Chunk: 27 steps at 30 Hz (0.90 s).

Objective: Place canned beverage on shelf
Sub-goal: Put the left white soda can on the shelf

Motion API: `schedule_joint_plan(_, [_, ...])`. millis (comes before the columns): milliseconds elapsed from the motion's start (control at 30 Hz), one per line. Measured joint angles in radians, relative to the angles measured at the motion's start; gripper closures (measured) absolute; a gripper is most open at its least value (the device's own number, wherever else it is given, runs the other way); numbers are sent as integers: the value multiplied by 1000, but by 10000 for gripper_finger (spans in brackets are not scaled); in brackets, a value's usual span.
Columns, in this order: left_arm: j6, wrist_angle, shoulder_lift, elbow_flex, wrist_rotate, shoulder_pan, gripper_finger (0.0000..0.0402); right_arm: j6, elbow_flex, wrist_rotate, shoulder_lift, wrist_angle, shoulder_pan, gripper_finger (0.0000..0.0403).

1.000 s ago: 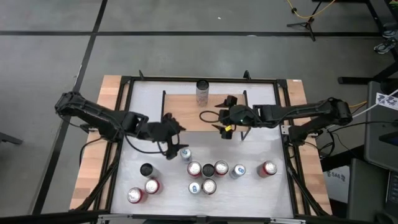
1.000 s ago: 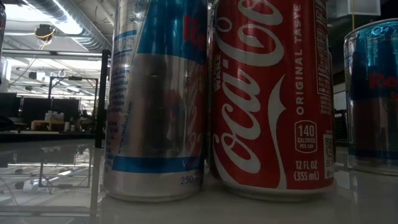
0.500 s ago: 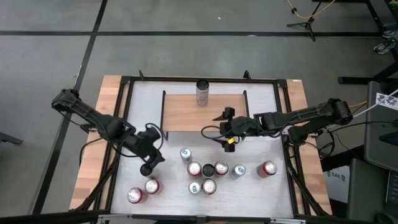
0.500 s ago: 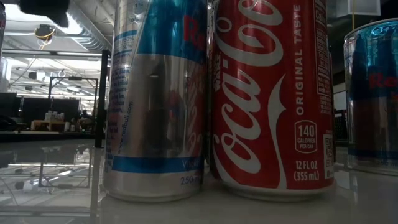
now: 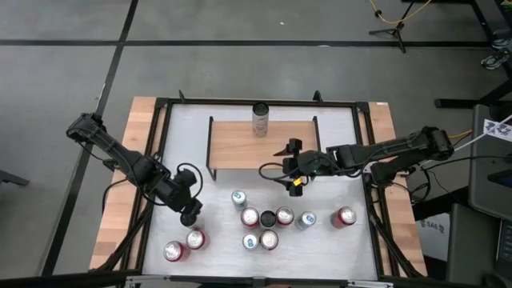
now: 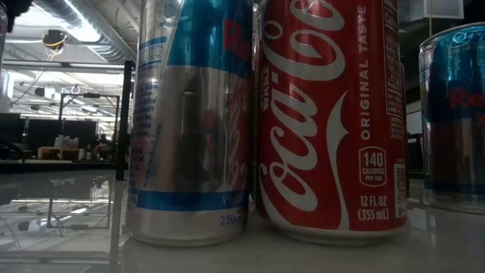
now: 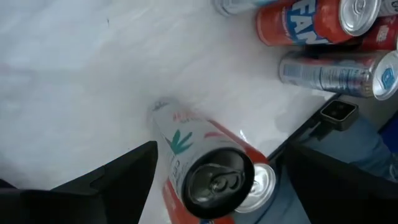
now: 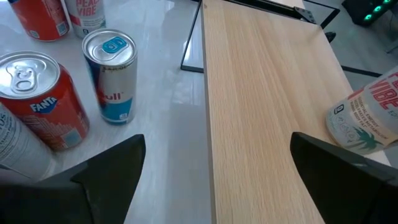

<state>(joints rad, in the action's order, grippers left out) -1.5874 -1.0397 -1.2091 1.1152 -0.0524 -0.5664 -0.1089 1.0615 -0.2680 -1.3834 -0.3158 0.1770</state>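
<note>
The shelf (image 5: 260, 144), a light wood plank on thin black legs, stands at the table's far middle with one white can (image 5: 260, 118) upright on its far edge. My left gripper (image 5: 190, 212) hangs open over a white can with a leaf print (image 7: 180, 140), which stands at the table's left. Its fingers (image 7: 124, 180) are on either side of the can's top, apart from it. My right gripper (image 5: 292, 172) hovers open and holds nothing at the shelf's near edge (image 8: 261, 93), right of the middle.
Several upright cans stand in a loose group on the near half of the table, among them a blue-and-silver can (image 8: 112, 74), an orange can (image 8: 37, 99) and a red cola can (image 6: 330, 114). Two red-topped cans (image 5: 195, 238) stand just nearer than my left gripper. A black frame (image 5: 160, 104) rims the table.
My left gripper has swung from beside the shelf's near left corner toward the table's near left, rolling about its own axis and tipping down, and now stands over the leaf-print can. My right gripper has drifted slightly toward the near edge. No can has moved.
</note>
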Motion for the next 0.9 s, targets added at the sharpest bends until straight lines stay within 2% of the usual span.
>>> schedule_joint_plan(133, [-55, 0, 0, 0, 3, -4, 60, 0, 0, 0, 0, 0, 0, 11])
schedule_joint_plan(533, [-185, -2, -1, 9, 101, -5, 60, -1, 0, 0, 0, -1, 0, 11])
schedule_joint_plan(800, [-193, -18, -45, 130, 63, -10, 60, -1, 0, 0, 0, -1, -1, 11])
schedule_joint_plan(900, [-203, -43, -98, 179, 87, -19, 60, -1, 0, 0, 0, -2, -1, 10])
